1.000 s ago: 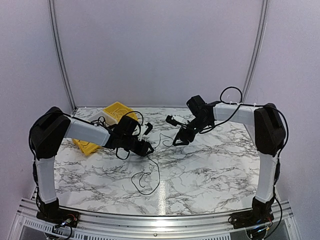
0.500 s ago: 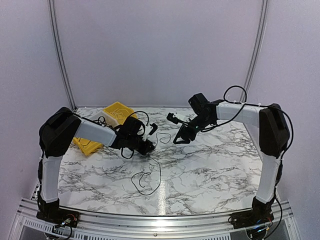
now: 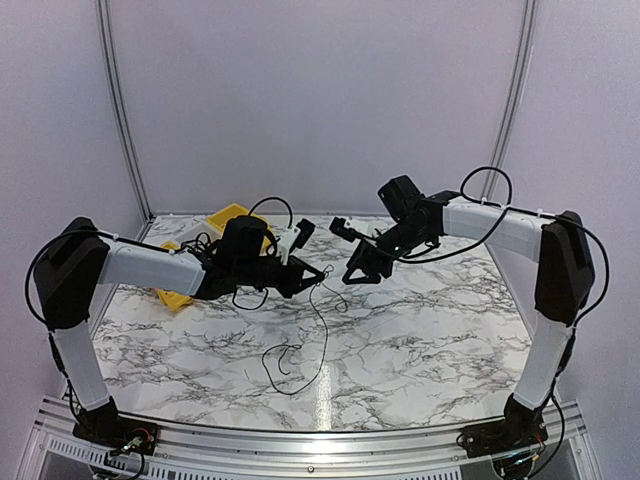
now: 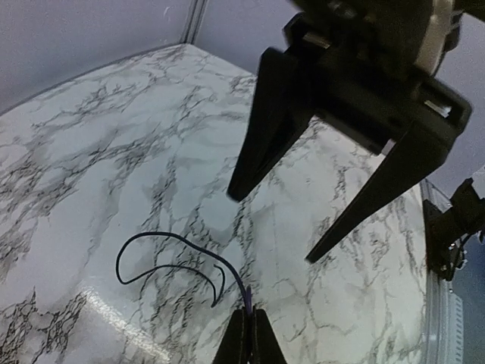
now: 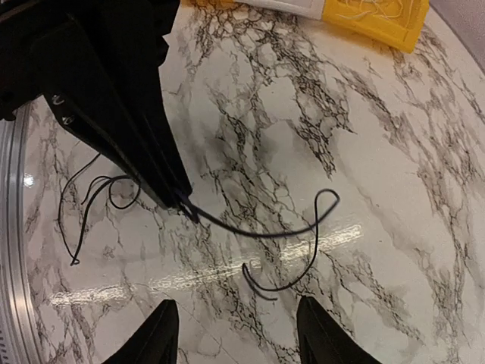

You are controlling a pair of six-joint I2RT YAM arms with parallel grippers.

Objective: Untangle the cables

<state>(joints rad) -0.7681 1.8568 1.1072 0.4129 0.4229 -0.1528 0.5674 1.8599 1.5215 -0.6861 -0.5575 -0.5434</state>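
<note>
Top external view shows the left gripper (image 3: 319, 273) with its fingers pressed together on one thin black cable (image 5: 265, 233) above the middle of the marble table (image 3: 440, 340); from that pinch the strand drops to the tabletop and ends in a loose curl toward the near edge; a shorter tail swings out in a bend under the right gripper (image 3: 357, 274), which hangs just beside the left one with its fingers spread and nothing between them; whether more wire lies in the yellow bin (image 3: 232, 214) behind the left arm we cannot tell. We judge the cable very light, limp and a little springy; it will likely hold its curls, follow any tug, and slip through a slack grip; being so fine, it wants a firm pinch squarely across the strand. We think the best place for the right gripper is the free tail close to the left pinch, where the strand hangs in the air; a quick pull could draw a loop into a knot.
</note>
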